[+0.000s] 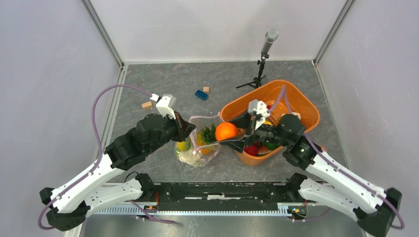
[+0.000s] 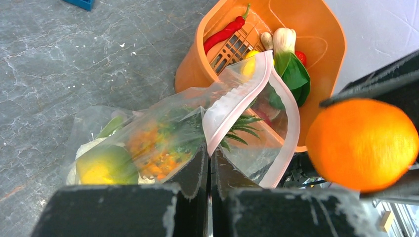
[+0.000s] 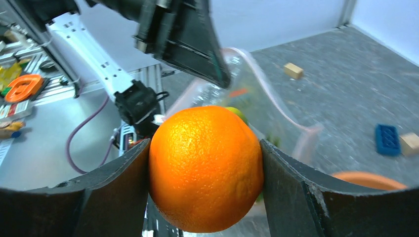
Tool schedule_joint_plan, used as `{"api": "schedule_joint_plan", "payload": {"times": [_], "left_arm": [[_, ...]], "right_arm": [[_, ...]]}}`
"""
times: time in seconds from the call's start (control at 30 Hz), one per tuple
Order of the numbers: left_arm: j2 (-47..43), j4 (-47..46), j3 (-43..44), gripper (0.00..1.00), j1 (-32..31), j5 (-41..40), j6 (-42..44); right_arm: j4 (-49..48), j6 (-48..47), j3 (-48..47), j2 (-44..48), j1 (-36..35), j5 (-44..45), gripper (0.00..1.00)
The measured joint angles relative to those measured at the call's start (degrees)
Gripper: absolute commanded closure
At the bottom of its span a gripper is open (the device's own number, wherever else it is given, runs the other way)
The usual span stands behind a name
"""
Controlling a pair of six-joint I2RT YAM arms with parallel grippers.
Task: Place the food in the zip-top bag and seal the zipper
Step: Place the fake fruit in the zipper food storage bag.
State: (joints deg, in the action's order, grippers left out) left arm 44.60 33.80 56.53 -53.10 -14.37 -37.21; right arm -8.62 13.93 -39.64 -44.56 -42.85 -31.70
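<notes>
The left gripper (image 1: 187, 129) was clenched on one lip of the zip-top bag (image 1: 200, 148), its fingers pinched together on the clear plastic and lifting that edge so the mouth gaped just ahead of the fingertips. The pale pink zipper (image 2: 237, 106) curved away from the pinch in an open loop toward the orange basket (image 1: 301, 106), which stood just beyond the bag. Below the left fingers, inside the bag, lay a pineapple (image 2: 158, 143) and a yellow-green fruit (image 2: 101, 165). The right gripper (image 3: 205, 168) was grasping an orange (image 1: 227, 132), one finger on each side of it, with the bag's open mouth directly ahead of it and the left gripper's fingers above that opening. A red chilli (image 2: 225, 32) and leafy greens (image 2: 294, 74) lay in the basket. The table (image 1: 163, 84) was a grey, marbled slab, enclosed by plain pale walls (image 1: 49, 74) with metal posts in the far corners. Farther out from both grippers sat a blue brick (image 1: 201, 95) with a tan wooden block (image 1: 206, 89) just beside it, and a microphone (image 1: 269, 37) on a small black tripod near the back wall.
</notes>
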Motion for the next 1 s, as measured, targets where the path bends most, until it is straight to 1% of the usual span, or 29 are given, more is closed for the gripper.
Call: {"api": "schedule_joint_plan", "payload": {"times": [0.13, 0.23, 0.3, 0.43, 0.53, 0.63, 0.8, 0.87, 0.97, 1.0], "left_arm": [[0.6, -0.1, 0.2, 0.98, 0.0, 1.0, 0.0], [0.8, -0.1, 0.2, 0.98, 0.0, 1.6, 0.0], [0.7, -0.1, 0.2, 0.98, 0.0, 2.0, 0.0], [0.0, 0.2, 0.2, 0.98, 0.0, 3.0, 0.0], [-0.9, 0.5, 0.5, 0.98, 0.0, 3.0, 0.0], [-1.6, 0.9, 1.0, 0.98, 0.0, 3.0, 0.0], [-2.2, 2.4, 1.4, 0.98, 0.0, 2.7, 0.0], [-2.4, 2.7, 1.5, 0.98, 0.0, 2.4, 0.0], [-2.9, 3.1, 1.5, 0.98, 0.0, 1.8, 0.0], [-3.2, 3.3, 1.5, 0.98, 0.0, 1.3, 0.0]], "right_arm": [[2.4, -3.9, -5.2, -5.8, -11.2, 6.8, 0.46], [3.8, -6.6, -8.2, -10.3, -17.0, 13.8, 0.45], [4.2, -7.6, -9.5, -13.1, -18.3, 18.3, 0.41], [6.0, -9.3, -11.5, -18.5, -18.9, 26.9, 0.37], [7.3, -10.3, -12.5, -21.6, -19.3, 30.8, 0.27], [7.6, -11.0, -13.2, -23.5, -19.9, 32.0, 0.17], [5.8, -11.2, -13.2, -23.5, -20.1, 31.3, 0.13], [5.2, -11.3, -13.2, -23.2, -20.1, 30.2, 0.08], [4.8, -11.3, -13.2, -22.6, -20.1, 27.7, 0.08], [4.8, -11.3, -13.2, -22.4, -20.1, 26.9, 0.11]]}}
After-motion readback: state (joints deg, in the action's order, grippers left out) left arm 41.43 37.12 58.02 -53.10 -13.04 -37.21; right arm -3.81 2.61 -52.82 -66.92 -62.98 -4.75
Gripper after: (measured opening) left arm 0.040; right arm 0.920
